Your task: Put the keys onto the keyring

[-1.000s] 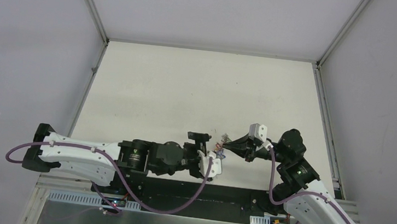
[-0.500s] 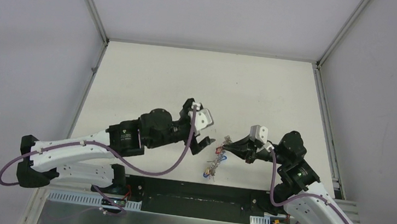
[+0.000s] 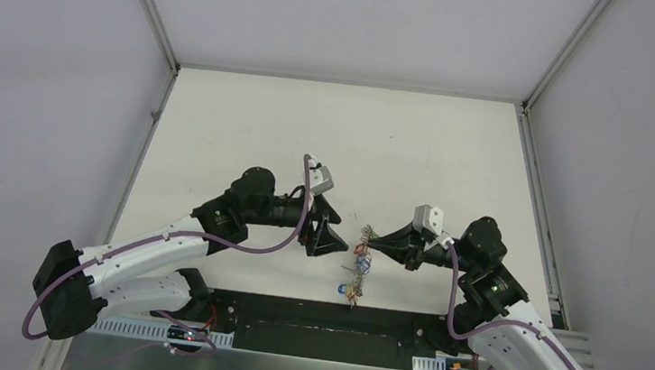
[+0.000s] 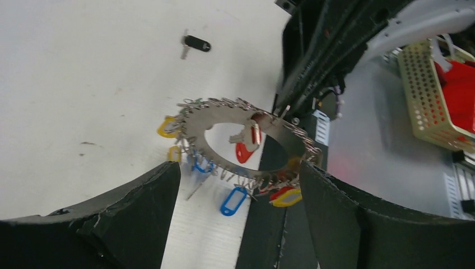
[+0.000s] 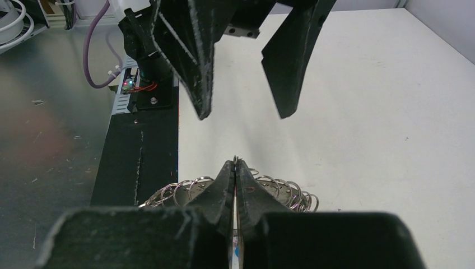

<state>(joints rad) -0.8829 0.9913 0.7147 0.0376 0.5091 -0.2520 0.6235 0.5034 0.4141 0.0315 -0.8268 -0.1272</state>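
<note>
Left gripper hovers above the table with its jaws spread wide and nothing between them, aimed at the keyring. It looks staged to take hold of the ring, not the next key.

In your left wrist view the black key lies loose on the table, well apart from the ring and beyond it. My read is that this one is not yet threaded.

The keyring hangs tilted between the two arms near the table's front edge. Its face is turned toward the left wrist camera, and the blue and yellow tags dangle off its lower rim. That orientation presents the rim to you, which makes sense for grasping it.

The red key sits across the ring's hole. It looks hung from the upper rim, but I can't confirm it is actually on.

Right gripper is pinched tight on the ring's edge, fingers together with the small split rings fanned to either side. It acts as the fixture.

If you go for the black key, keep that pinch steady. The ring hangs from one edge and can swing.
</note>
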